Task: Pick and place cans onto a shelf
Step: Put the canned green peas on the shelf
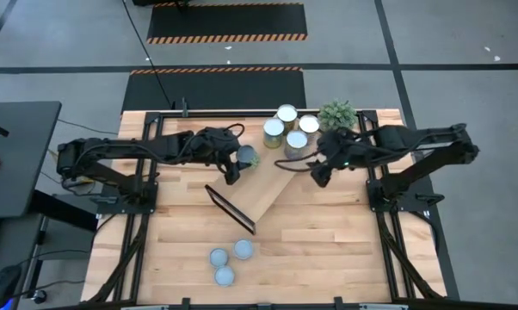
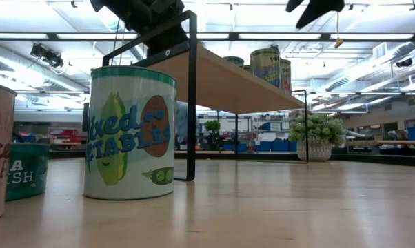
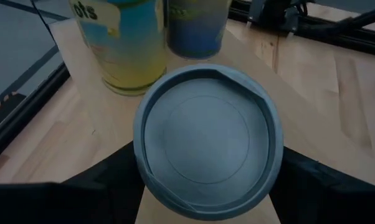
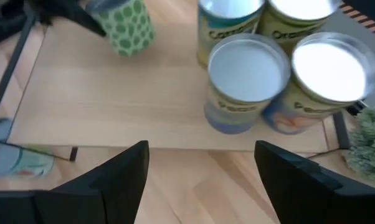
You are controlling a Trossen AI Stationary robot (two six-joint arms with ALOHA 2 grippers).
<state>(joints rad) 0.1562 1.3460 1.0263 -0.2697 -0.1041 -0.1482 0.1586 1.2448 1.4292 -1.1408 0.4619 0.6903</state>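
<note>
The left gripper (image 1: pixel 240 164) pinches a can (image 3: pixel 207 138) above the shelf (image 1: pixel 263 200), near four cans (image 1: pixel 286 129) standing on it. The right gripper (image 4: pixel 200 180) hangs spread and empty nearby. Released tilted, the can could tip or knock its neighbours.
</note>
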